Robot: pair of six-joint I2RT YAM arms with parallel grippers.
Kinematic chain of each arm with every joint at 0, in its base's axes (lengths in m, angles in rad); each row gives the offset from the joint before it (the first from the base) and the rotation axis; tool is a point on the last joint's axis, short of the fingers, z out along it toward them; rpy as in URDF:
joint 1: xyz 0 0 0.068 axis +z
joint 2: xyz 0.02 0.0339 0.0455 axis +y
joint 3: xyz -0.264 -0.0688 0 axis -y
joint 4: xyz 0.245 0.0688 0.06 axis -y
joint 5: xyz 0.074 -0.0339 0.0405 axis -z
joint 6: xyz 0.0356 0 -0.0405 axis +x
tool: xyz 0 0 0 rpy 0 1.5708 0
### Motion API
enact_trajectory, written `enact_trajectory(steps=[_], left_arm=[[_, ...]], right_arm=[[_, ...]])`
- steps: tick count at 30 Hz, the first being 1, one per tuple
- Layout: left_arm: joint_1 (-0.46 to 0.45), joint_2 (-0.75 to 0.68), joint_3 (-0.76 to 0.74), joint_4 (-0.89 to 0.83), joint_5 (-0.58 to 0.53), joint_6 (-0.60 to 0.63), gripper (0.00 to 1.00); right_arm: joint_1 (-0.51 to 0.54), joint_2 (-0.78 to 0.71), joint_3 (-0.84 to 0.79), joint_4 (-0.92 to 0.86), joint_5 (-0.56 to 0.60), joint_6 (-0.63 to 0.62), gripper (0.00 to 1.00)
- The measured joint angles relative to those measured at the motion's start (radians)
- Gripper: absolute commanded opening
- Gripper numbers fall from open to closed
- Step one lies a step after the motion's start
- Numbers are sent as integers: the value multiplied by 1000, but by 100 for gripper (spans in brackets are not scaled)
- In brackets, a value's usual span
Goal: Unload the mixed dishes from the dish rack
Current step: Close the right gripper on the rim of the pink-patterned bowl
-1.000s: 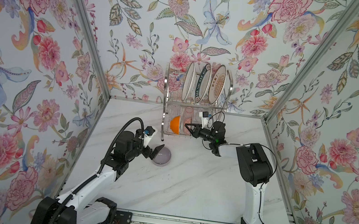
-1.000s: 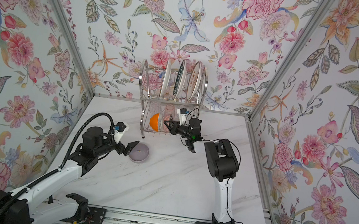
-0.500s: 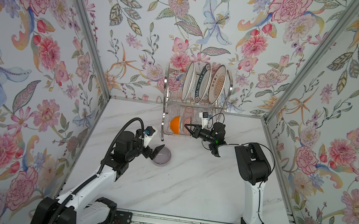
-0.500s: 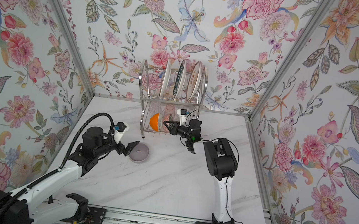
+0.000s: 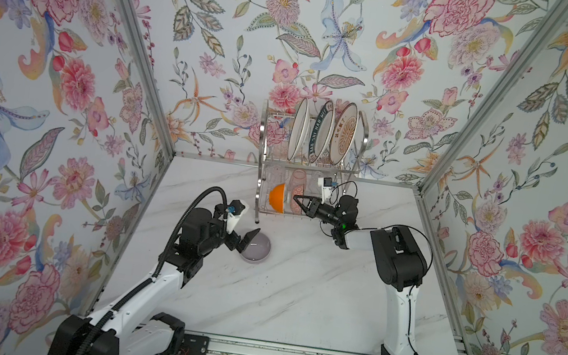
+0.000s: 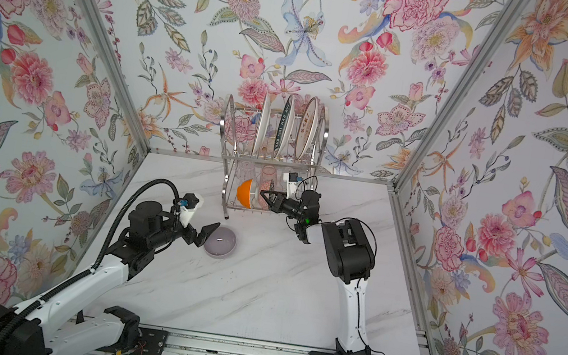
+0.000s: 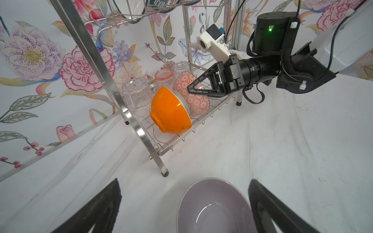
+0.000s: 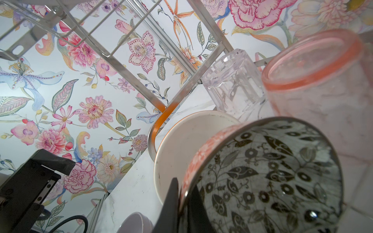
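- I am pinching the rim of the patterned bowl in my right gripper. The jaws are pressed together on it, one finger inside and one outside.
- That bowl is standing on edge on the lower shelf of the rack, with the orange bowl touching its outer side.
- My left gripper is hovering with jaws spread wide and holding nothing, just beside the lilac bowl, which is sitting upright on the table.
- I am judging the orange bowl the main risk. If I am dragging my bowl sideways, the orange one could be tipping or rolling off the shelf's front edge.
- A grip this thin on a rim could be letting the bowl swing or slip as its weight comes off the wires.
- The pink glass is standing just behind, so any push inward could be knocking it.
- The upper shelf, loaded with plates, is leaving little room overhead, and the side frame is closing one end.
- Open room is lying toward me, over bare table in front of the rack, well apart from the lilac bowl.
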Motion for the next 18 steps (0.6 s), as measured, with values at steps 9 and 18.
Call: enact_trajectory(steps=[9,18], left_arm=[[0,0,0,0,0,0,99],[0,0,0,0,0,0,99]], right_arm=[[-2,29,23,60,0,69,0],[-2,42,30,102,1,119,0]])
